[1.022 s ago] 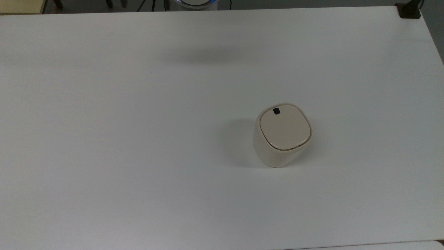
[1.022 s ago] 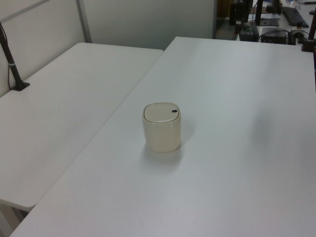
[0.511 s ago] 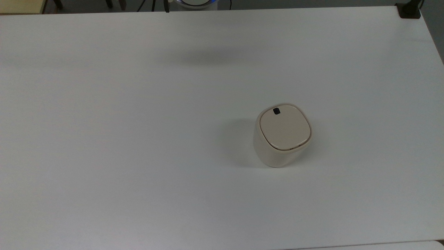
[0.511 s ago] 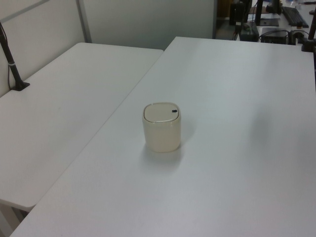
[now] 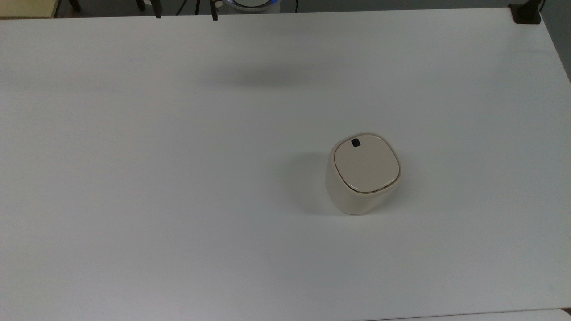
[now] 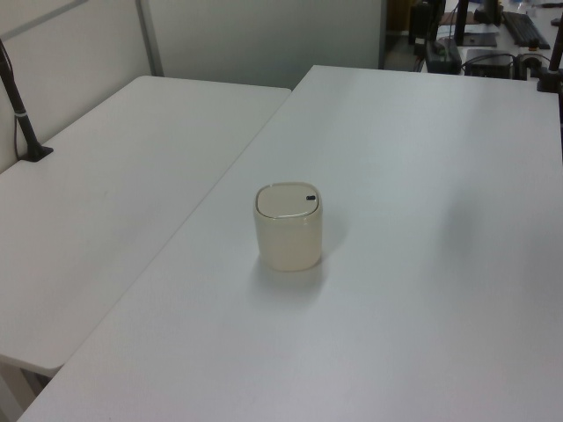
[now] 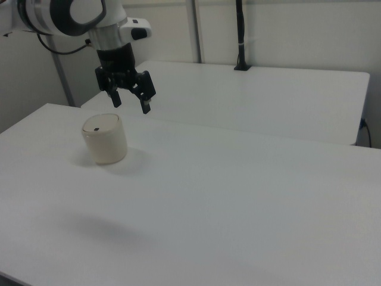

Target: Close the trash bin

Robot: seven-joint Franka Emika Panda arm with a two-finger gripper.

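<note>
I'm working in a lab-like office: plain white tables (image 6: 422, 176), partition walls (image 6: 264, 35), a clamped pole (image 7: 240, 36), cluttered desks (image 6: 501, 40) behind.

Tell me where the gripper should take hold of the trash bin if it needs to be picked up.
Probably from above, fingers spanning two opposite flat sides of the trash bin just under its lid. It stands upright, rounded-square; the gripper hangs open.

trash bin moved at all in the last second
No. In the top view the trash bin sits at the same spot right of the table's centre, lid flat.
</note>
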